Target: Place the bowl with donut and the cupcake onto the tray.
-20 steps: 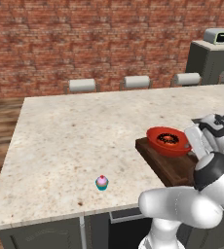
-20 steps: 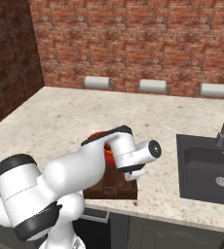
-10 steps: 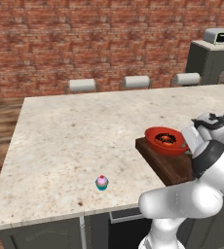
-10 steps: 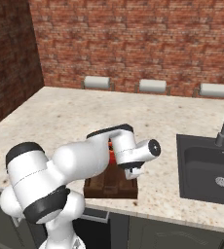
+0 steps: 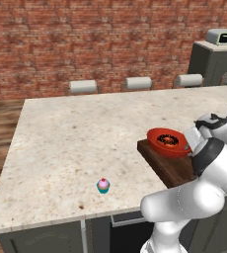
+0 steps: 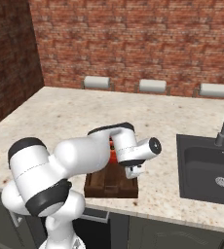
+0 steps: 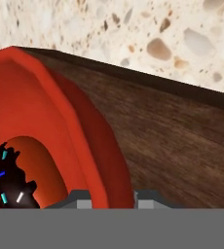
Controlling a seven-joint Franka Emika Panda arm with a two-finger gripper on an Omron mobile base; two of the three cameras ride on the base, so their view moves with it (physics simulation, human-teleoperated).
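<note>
Right base view, sink (image 6: 209, 171) beside tray (image 6: 109, 184)

Over the last second only the arm and the bowl it grips shift, its elbow swinging up and toward the tray (image 5: 170, 167), while its wrist rolls slightly above the bowl (image 5: 166, 143).

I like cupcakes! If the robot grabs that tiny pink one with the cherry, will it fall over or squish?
The tiny teal-wrapped, pink-frosted cupcake looks small and narrow-based, so a sideways nudge could probably tip it. Its frosting top looks soft; a hard squeeze might dent it. It likely weighs very little.
</note>
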